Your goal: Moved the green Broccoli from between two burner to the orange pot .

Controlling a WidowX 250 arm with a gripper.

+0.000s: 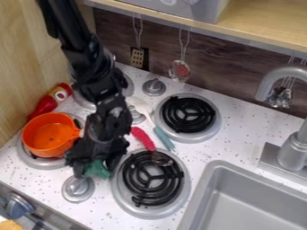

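The black gripper [94, 169] hangs low at the left of the stove top, between the front left burner and the front right burner. The green broccoli [97, 169] is at its lower end, partly covered by it, just behind a silver knob. Whether the broccoli is held or rests on the counter cannot be told. To the left of the gripper, the orange pot [51, 134] sits upright on the left burner, its handle toward the arm. The inside of the pot that shows holds nothing.
A silver knob [78, 188] stands just in front of the gripper. Right of it lie a burner [150, 179] and a red-handled utensil [142, 138], with a white and teal spatula [160, 133] behind. A red bottle [49, 101] lies behind the pot. The sink [252, 202] is at right.
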